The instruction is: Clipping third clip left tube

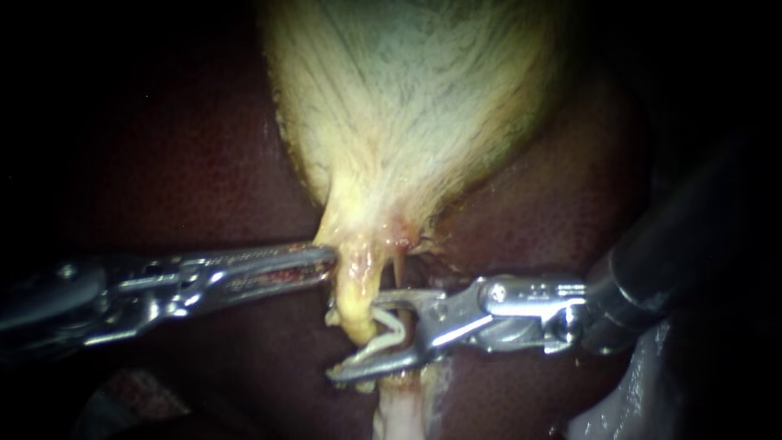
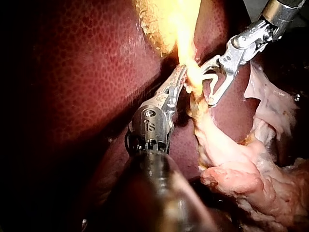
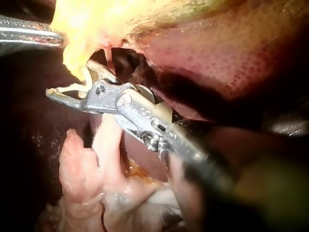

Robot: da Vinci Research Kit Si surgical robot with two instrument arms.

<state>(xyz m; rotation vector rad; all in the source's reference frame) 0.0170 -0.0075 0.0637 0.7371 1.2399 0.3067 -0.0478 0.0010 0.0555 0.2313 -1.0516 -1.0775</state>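
Observation:
The pale yellow gallbladder (image 1: pixel 407 98) narrows to a yellowish tube (image 1: pixel 358 314) over the dark red liver (image 1: pixel 187 163). My left instrument (image 1: pixel 328 259) comes in from the left, its jaws shut on the gallbladder's neck just above the tube. My right instrument (image 1: pixel 371 334) straddles the tube lower down. Its jaws stand apart and hold a white clip (image 1: pixel 384 336), which wraps the tube. The left wrist view shows the left instrument (image 2: pixel 181 76) pinching yellow tissue, the clip (image 2: pixel 208 76) beside it. In the right wrist view the right instrument (image 3: pixel 72 82) carries the clip (image 3: pixel 72 89).
A thin reddish strand (image 1: pixel 397 265) runs right of the tube, under the gallbladder. Pale pink loose tissue (image 1: pixel 399 407) hangs below the clip, bulky in the left wrist view (image 2: pixel 241 164). Liver surrounds the site on both sides.

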